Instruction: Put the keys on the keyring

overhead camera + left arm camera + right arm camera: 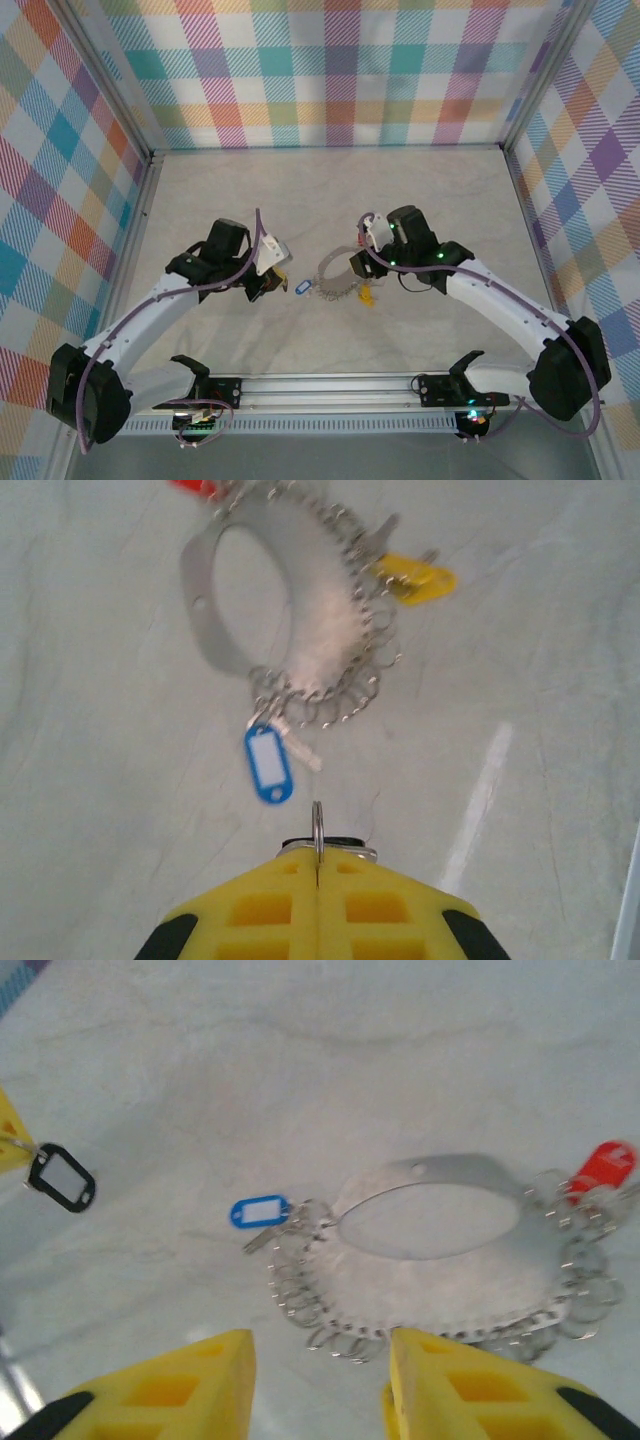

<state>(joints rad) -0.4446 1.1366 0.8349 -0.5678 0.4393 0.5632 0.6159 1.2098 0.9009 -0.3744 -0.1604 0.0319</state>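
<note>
The keyring [470, 1167] lies flat on the pale table [420, 180], in the space between the two arms. It is a big flat silver hoop with lots of little loops along one side. A small key [300, 750] with a blue tag [258, 1211] lies touching the keyring's loops, on the side that faces the left claw. A red tag [605, 1165] sits at the other end of the keyring, among the loops. A yellow tag [418, 580] lies just beside the keyring, on the side away from the left claw.

The left claw [317, 858] is near the keyring but apart from it, just past the blue tag. Its yellow fingers [260, 910] are pressed together. They pinch a little ring [317, 825] that stands up straight between them. A black tag [62, 1177] hangs from that little ring.

The right claw [318, 1350] is high above the loop side of the keyring. Its two yellow fingers are spread apart, and nothing is between them. Both fingertips are well above the loops. They do not touch the loops.
</note>
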